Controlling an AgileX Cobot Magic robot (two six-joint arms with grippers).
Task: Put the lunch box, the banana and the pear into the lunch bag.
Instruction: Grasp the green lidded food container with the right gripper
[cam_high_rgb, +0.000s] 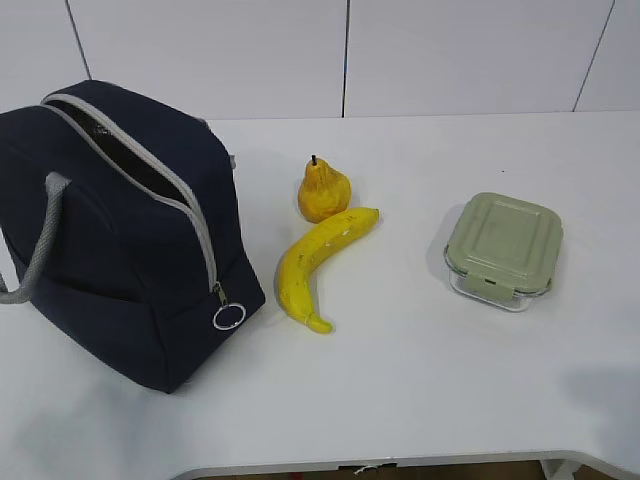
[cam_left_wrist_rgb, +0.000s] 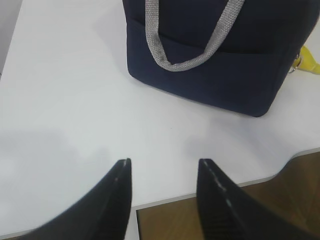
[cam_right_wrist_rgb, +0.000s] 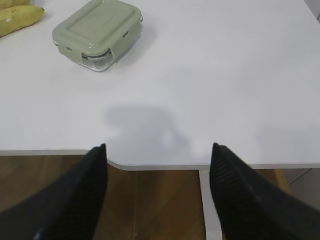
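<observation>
Unzipped navy fabric lunch bag (cam_high_rgb: 120, 230) on white worktop (cam_high_rgb: 420, 390). Right of it: yellow-orange pear (cam_high_rgb: 323, 190), curved yellow banana (cam_high_rgb: 318, 262), green-lidded glass lunch box (cam_high_rgb: 503, 250). Left end effector (cam_left_wrist_rgb: 164, 172) and right end effector (cam_right_wrist_rgb: 157, 157) both released, empty.

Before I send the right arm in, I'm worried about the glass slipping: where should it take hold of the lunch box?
Probably across two opposite side walls of the lunch box, coming straight down. It sits flat and lid-up on the table, clear of the banana, so both sides look free. The right gripper is open.
</observation>
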